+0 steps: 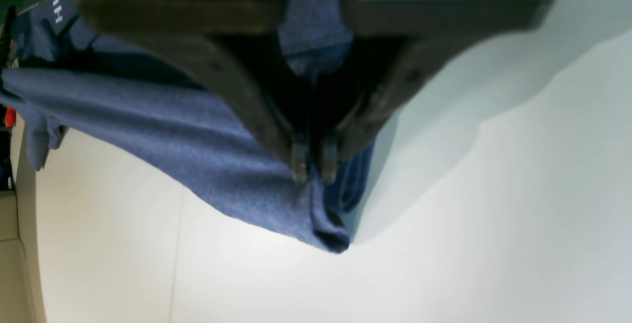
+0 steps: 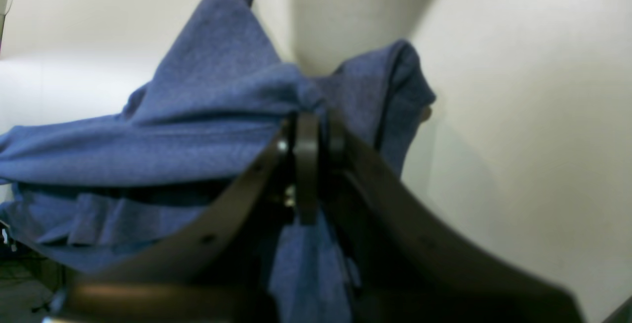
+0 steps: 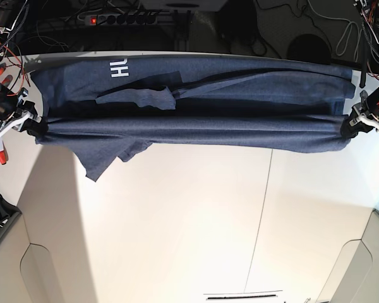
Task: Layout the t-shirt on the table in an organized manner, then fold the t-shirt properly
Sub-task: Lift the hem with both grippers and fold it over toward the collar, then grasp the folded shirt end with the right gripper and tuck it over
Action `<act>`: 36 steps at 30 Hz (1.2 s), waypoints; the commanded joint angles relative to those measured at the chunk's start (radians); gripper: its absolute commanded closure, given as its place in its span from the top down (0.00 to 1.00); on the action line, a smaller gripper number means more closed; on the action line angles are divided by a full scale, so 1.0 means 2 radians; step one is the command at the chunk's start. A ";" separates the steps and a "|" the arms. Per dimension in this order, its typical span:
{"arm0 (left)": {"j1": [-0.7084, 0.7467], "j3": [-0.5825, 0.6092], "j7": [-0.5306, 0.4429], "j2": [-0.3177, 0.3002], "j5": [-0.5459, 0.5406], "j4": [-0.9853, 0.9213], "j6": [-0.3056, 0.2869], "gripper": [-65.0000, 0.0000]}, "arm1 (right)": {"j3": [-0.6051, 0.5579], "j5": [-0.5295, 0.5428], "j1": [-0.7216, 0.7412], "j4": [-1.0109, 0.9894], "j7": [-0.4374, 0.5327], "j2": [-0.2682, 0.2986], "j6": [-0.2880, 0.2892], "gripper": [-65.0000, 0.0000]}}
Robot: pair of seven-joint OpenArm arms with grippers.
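Observation:
The navy-blue t-shirt (image 3: 196, 126) is stretched taut in a long band across the far part of the white table (image 3: 177, 227). White lettering (image 3: 119, 68) shows near its far left corner, and a sleeve (image 3: 107, 161) droops toward me on the left. My right gripper (image 3: 33, 128) is shut on the shirt's left end. Up close, the right gripper (image 2: 316, 123) has bunched cloth (image 2: 197, 130) pinched between its fingers. My left gripper (image 3: 352, 124) is shut on the right end. In the left wrist view the left gripper (image 1: 313, 170) clamps a fold of the fabric (image 1: 197, 135) above the table (image 1: 469, 244).
A thin dark seam (image 3: 260, 214) runs across the tabletop toward the front edge. Behind the table's far edge lie cables and a power strip (image 3: 114, 17). A short dark strip (image 3: 243, 294) sits at the front edge. Rounded cutouts mark both front corners.

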 commanded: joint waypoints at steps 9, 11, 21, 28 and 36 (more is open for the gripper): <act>-0.004 -0.004 -0.005 -0.014 -0.009 0.009 -0.002 0.37 | 0.005 0.030 0.012 0.030 0.012 0.012 0.000 0.39; -0.004 -0.004 -0.005 -0.014 -0.016 0.009 -0.002 0.37 | 0.005 0.029 0.023 0.050 0.012 0.012 0.000 0.39; -0.004 -0.004 -0.007 -0.014 -0.026 0.009 -0.002 0.37 | -0.043 -0.025 0.121 0.069 0.042 0.011 0.000 0.39; -0.004 -0.004 -0.007 -0.014 -0.033 0.009 -0.002 0.37 | -0.167 -0.104 0.150 -0.003 0.110 0.004 -0.015 0.39; -0.004 -0.004 -0.007 -0.014 -0.033 0.009 -0.002 0.37 | -0.209 -0.186 0.168 -0.151 0.231 -0.046 -0.040 0.39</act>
